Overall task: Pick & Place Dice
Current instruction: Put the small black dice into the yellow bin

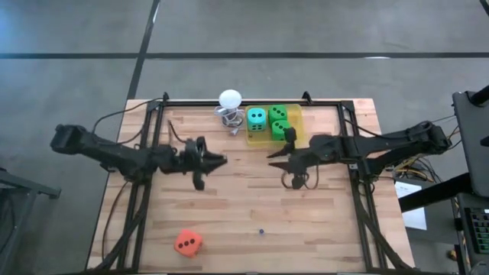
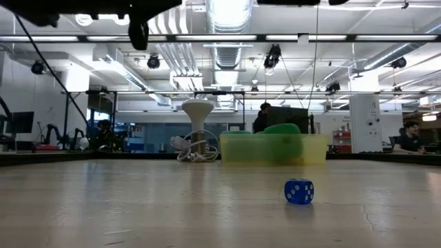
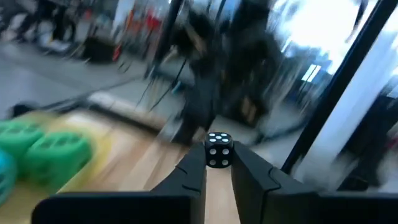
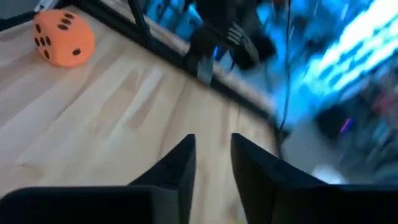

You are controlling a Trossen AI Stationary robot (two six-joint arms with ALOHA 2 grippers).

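Your dice: orange-red (image 1: 187,243), teal (image 1: 257,120), two green (image 1: 278,114), black pips; tiny blue one (image 2: 299,191), white pips.

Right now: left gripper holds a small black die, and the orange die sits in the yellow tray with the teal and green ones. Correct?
One error: the orange die is not in the yellow tray. The high view shows it alone on the bare table, far from the tray. The rest holds: the left gripper pinches the small black die, and the teal die and green dice sit in the tray.

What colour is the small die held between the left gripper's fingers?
Black with white pips: the small die sits pinched in the left gripper, best seen in the left wrist view.
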